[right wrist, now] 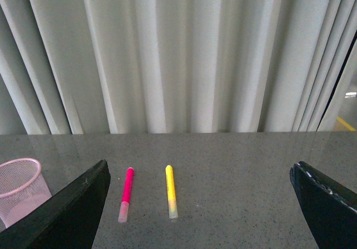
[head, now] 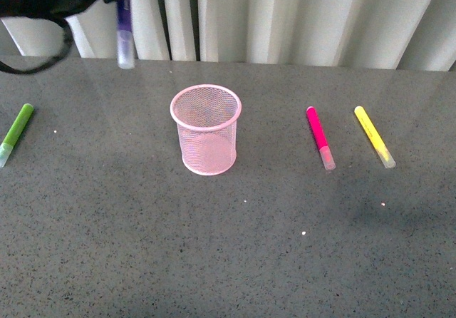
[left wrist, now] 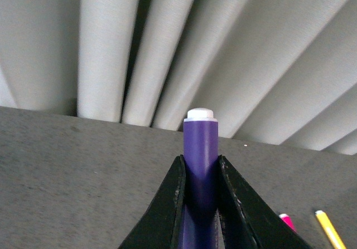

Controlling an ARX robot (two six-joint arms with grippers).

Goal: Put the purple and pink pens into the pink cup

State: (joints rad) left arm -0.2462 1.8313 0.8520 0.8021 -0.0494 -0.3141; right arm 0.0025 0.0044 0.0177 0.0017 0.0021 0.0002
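The pink cup (head: 205, 129) stands upright at the table's middle; it also shows in the right wrist view (right wrist: 18, 187). My left gripper (left wrist: 199, 173) is shut on the purple pen (left wrist: 200, 148), white end tip showing between the fingers. In the front view the purple pen (head: 125, 36) hangs upright, clear cap down, high above the table, left of and behind the cup. The pink pen (head: 320, 137) lies flat right of the cup, also in the right wrist view (right wrist: 126, 192). My right gripper (right wrist: 198, 196) is open and empty, held high, well back from the pink pen.
A yellow marker (head: 374, 136) lies right of the pink pen, also in the right wrist view (right wrist: 170, 196). A lime green marker (head: 15, 133) lies at the far left. White curtain folds (head: 299, 15) hang behind the grey table (head: 235, 247).
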